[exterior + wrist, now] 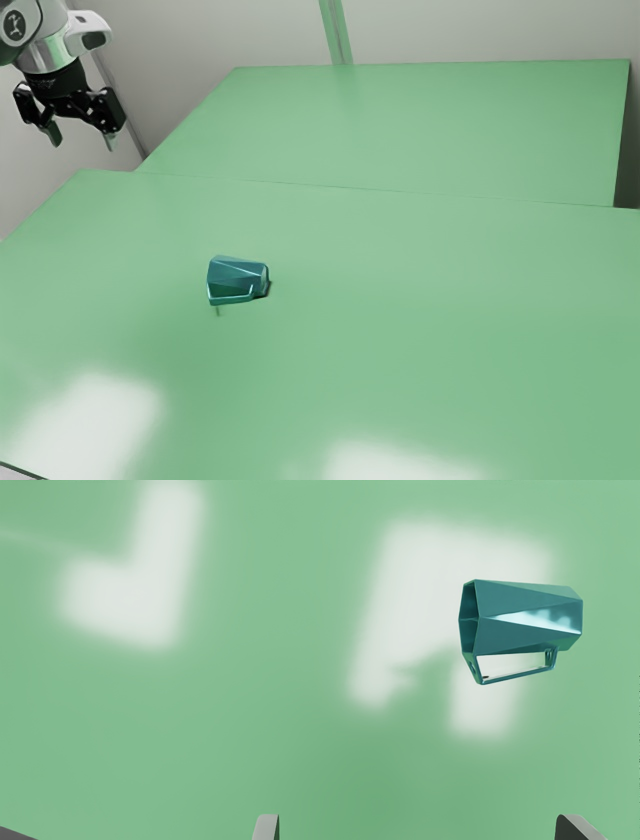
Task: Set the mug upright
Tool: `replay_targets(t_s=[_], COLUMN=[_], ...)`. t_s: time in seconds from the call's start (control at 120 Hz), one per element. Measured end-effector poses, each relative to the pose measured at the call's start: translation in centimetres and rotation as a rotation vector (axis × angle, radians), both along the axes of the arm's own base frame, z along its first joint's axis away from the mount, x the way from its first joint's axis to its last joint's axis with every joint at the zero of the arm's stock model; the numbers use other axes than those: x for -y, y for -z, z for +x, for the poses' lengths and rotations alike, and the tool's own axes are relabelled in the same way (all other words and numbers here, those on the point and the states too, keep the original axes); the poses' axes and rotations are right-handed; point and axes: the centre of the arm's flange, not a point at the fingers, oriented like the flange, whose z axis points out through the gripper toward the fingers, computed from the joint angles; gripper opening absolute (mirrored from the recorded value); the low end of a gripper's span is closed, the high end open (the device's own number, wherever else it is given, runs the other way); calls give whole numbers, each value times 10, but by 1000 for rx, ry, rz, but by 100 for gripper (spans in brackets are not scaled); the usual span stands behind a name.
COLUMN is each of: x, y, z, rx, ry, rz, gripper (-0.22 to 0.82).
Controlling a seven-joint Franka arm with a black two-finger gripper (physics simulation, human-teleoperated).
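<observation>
Arm (85,32), exterior view: white, coming in at the top corner on the exterior view's left, with a black gripper (83,141) hanging from it.
Gripper, exterior view: released, its two fingers spread well apart, up in the air and well away from the mug (237,279).
Mug, exterior view: teal and faceted, lying on its side on the green table (400,330), wide end toward the exterior view's left, narrow end toward the exterior view's right.
Backdrop, exterior view: a second green surface (430,130) beyond the table, then a pale wall (480,30) with a green strip (337,30) on it.
Mouth (469,620), wrist view: open, and I can look a little way into the dark hollow.
Handle (517,675), wrist view: a thin angular loop along the mug's flank, on the side toward the fingers (266,828).
Fingers, wrist view: wide apart, nothing held between them, neither touching the mug.
Light, wrist view: white patches (405,585) on the table, one of them passing behind the mug.
</observation>
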Motion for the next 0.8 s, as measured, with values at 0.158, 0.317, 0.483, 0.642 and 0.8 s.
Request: replay_targets(t_s=[0.158,0.317,0.483,0.642,0.8], x=[0,-2,-15,-32,-48], y=[0,35,109,183,233], z=[3,29,41,36,49], rx=[16,0,-81,-171,-201], ry=[6,4,-71,-193,-285], rz=[0,-57,-263,-457,-565], gripper=[60,60,60,60,60])
